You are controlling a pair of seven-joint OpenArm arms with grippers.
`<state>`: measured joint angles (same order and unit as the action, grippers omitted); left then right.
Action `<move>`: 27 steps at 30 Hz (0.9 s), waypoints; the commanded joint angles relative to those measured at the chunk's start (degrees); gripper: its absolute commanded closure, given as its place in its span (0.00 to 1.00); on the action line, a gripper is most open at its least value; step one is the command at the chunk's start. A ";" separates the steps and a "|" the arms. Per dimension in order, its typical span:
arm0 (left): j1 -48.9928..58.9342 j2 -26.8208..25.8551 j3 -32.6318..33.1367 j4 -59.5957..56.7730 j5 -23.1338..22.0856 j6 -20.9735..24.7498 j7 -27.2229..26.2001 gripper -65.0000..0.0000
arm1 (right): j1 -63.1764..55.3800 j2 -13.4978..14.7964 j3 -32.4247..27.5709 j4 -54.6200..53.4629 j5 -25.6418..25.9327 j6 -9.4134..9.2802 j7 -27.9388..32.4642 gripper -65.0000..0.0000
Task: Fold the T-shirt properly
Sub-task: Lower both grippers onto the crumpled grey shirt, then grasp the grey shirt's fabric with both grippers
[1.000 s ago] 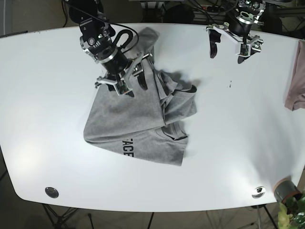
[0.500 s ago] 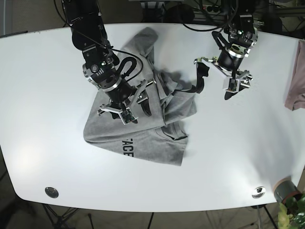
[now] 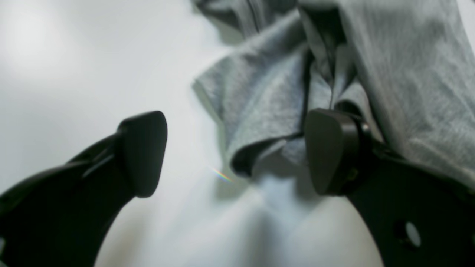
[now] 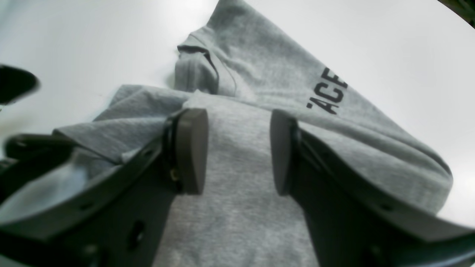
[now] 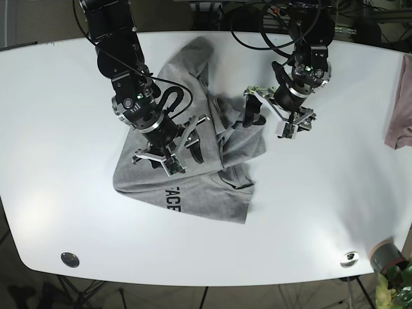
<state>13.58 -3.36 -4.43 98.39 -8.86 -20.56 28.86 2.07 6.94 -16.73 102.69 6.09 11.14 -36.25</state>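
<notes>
Grey T-shirt (image 5: 193, 161) sleeve between left claw (image 3: 233, 152) pads (wrist view only)

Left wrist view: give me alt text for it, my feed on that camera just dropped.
The open left gripper hovers low over the white table, its two dark fingers straddling a bunched sleeve edge of the grey T-shirt. The right-hand finger sits against or beside the cloth folds; nothing is gripped. The picture is soft and blurred.

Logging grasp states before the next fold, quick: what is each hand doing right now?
Left hand: open, holding nothing, at the edge of the T-shirt.
Right hand: open, holding nothing, above the shirt's flat middle.
</notes>
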 commanded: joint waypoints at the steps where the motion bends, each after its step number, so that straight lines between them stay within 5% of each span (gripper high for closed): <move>1: -1.41 -0.21 -0.01 -2.08 -0.50 0.03 -1.30 0.17 | 1.93 -0.21 0.16 0.03 0.11 0.07 1.57 0.59; 10: -1.58 -0.12 -0.01 -6.04 -0.59 -0.23 -1.39 0.17 | 5.01 -0.57 -0.10 -3.22 0.20 0.07 1.57 0.59; 16: -1.58 -0.03 0.25 -6.39 -0.85 -0.23 -1.39 0.44 | 9.41 -4.43 -0.19 -10.08 0.02 0.07 1.57 0.59; 21: -2.29 -0.03 2.98 -5.95 -0.85 -0.23 -1.30 0.46 | 14.24 -7.42 -0.19 -17.11 -0.24 0.07 1.57 0.58; 27: -2.11 -0.03 4.03 -5.77 -0.76 -0.23 -1.30 0.36 | 20.48 -11.29 -0.19 -29.07 -0.33 0.07 1.57 0.31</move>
<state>11.66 -3.18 -0.32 91.29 -8.99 -20.60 28.75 20.36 -2.94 -16.93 75.75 5.43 10.98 -35.68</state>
